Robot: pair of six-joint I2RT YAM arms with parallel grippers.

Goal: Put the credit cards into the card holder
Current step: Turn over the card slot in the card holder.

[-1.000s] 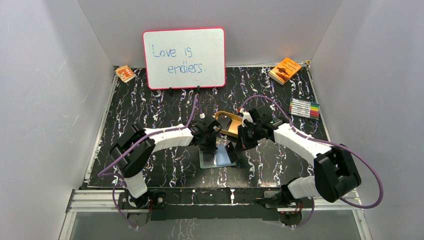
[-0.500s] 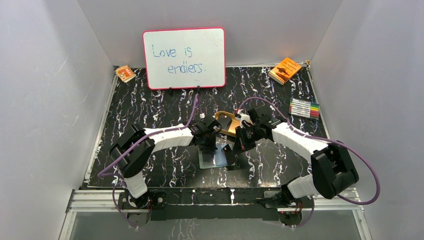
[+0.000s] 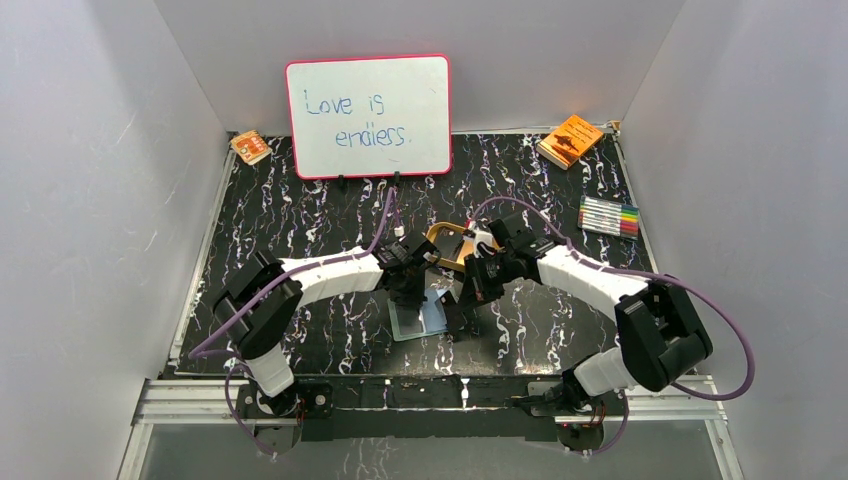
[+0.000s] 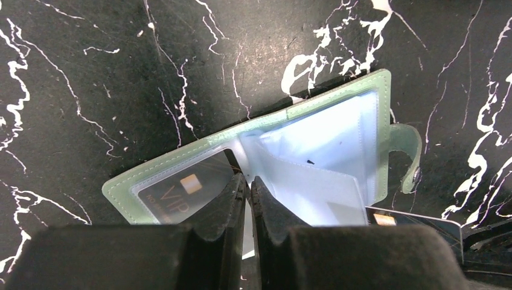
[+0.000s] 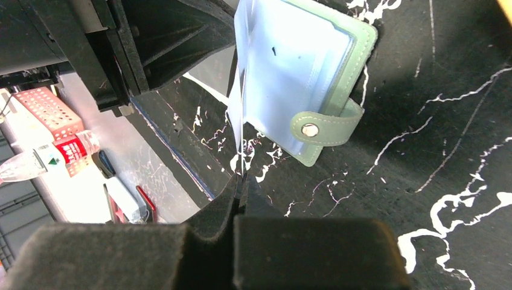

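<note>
The whiteboard (image 3: 368, 116) reads "Love is endless."; a sleeved credit card (image 4: 181, 190) reads "VIP".

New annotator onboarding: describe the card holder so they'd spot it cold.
On the black marbled table, before the whiteboard, look between the left gripper and right gripper, just nearer than the tan tray. The card holder lies open there: clear sleeves, snap tab. Unlike the tan tray and black grippers, it is sage green, with a dark card in one sleeve.

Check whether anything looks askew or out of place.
Nothing damaged or spilled. The card holder lies open and skewed, one clear sleeve raised beside the left end effector; the right end effector holds a credit card.
</note>
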